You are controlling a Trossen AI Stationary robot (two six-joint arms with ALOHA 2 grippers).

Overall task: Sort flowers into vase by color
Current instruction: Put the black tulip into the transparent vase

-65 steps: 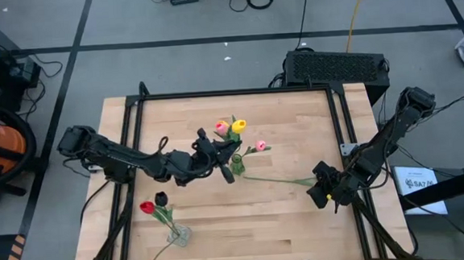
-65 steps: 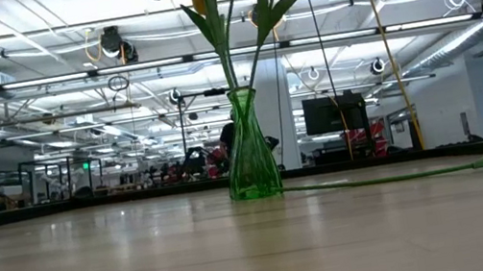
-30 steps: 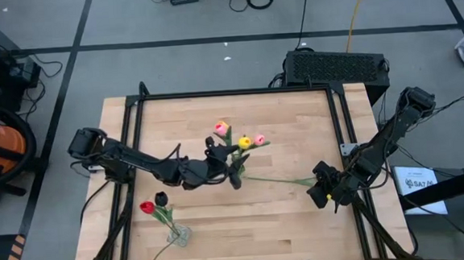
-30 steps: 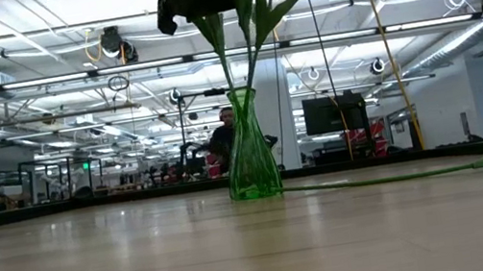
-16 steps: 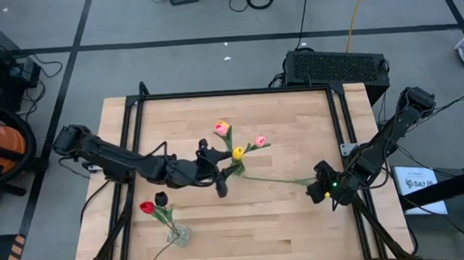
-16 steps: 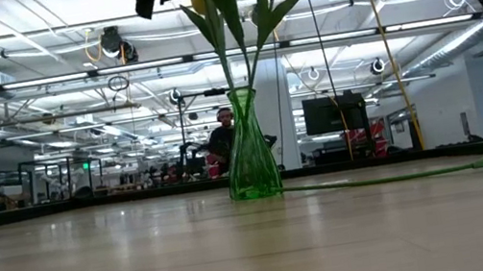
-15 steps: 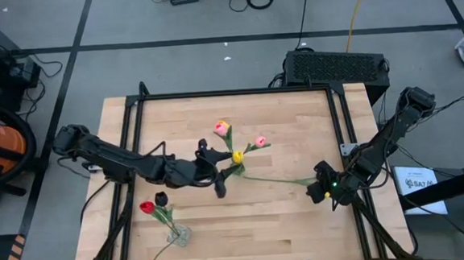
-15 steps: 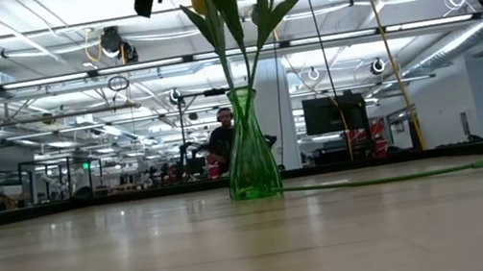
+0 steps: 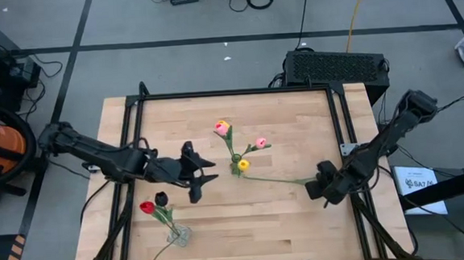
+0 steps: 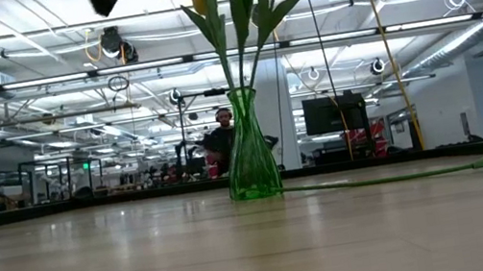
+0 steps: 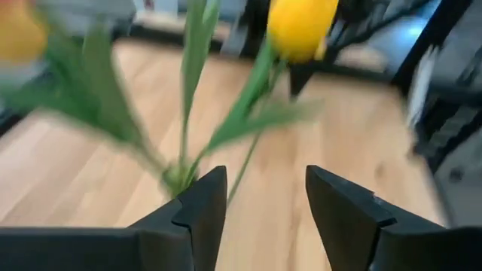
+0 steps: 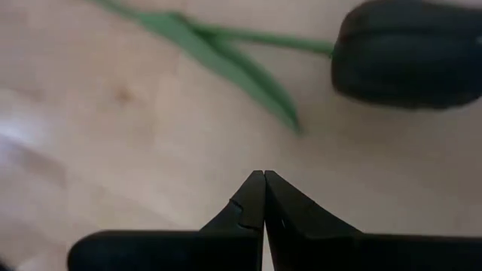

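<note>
Wooden desk [image 9: 294, 215] on a black frame, warehouse room behind | left hand [image 9: 200, 172] released, fingers spread, empty, just beside the green vase [image 10: 249, 149] | vase mid-desk holds yellow tulip [image 9: 243, 165], two pink ones | right hand [image 9: 315, 188] clenched, empty, over a black tulip [image 12: 407, 53] lying flat | red and black tulips in clear vase [image 9: 179, 235] near the front edge

pale wooden table [image 9: 294, 215], smooth; glossy green glass vase [image 10: 251, 158]; matt dark hands.
</note>
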